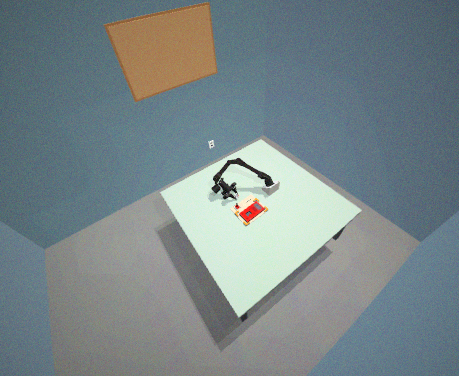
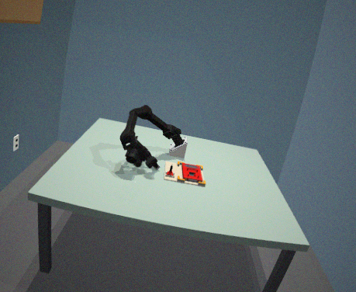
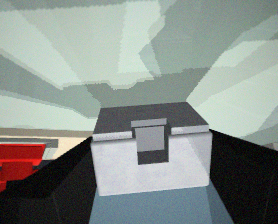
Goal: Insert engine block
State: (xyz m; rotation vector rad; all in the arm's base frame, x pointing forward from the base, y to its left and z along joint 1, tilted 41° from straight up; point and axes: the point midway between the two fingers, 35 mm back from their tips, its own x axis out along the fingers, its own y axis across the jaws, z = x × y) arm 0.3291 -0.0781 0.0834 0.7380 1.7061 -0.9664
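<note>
corkboard point(image 1: 163, 51) point(image 2: 12, 1) on wall | white outlet point(image 1: 211, 144) point(image 2: 16, 143) on wall

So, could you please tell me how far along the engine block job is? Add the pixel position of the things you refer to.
The block point(image 3: 152, 167) is already picked up, gripped between the black fingers point(image 1: 236, 196) point(image 2: 157, 168). The arm looks to be holding it beside the board point(image 1: 234, 209) point(image 2: 167, 165), off the red car body point(image 1: 245, 219) point(image 2: 186, 177) point(image 3: 20, 151). Left: fitting it slot toward the rib, seating it fully, then releasing and backing away.
</note>
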